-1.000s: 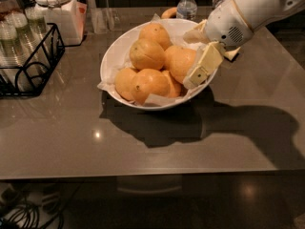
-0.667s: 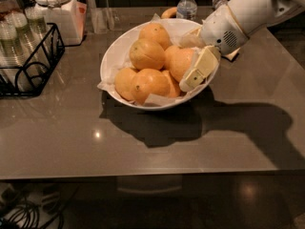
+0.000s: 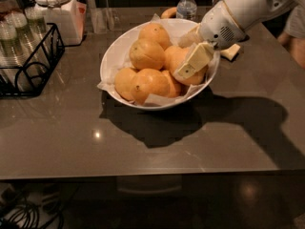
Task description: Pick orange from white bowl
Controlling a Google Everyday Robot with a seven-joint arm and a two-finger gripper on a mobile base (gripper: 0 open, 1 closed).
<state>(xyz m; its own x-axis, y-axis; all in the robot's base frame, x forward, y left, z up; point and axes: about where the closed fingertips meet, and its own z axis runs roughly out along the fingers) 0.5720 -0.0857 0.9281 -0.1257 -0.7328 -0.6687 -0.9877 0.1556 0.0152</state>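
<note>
The white bowl [image 3: 107, 61], lined with crinkled paper, stands on the dark table and holds a pile of several oranges. The orange [image 3: 172, 60] of the task lies on the right side of the pile. My gripper [image 3: 184, 56] reaches into the bowl from the upper right on its white arm [image 3: 243, 8]. It is open, with one cream finger [image 3: 194, 61] in front of the orange and the other behind it. The orange still rests in the pile. Smaller oranges with dark stem dots [image 3: 147, 84] lie to the left.
A water bottle [image 3: 187, 4] stands just behind the bowl. A black wire rack with glasses [image 3: 26, 61] and a white-lidded jar [image 3: 53, 8] are at the far left. A small cream object [image 3: 232, 51] lies on the table right of the bowl.
The gripper has moved a little left and down, further over the orange at the right of the pile. The oranges and the bowl have not moved.
</note>
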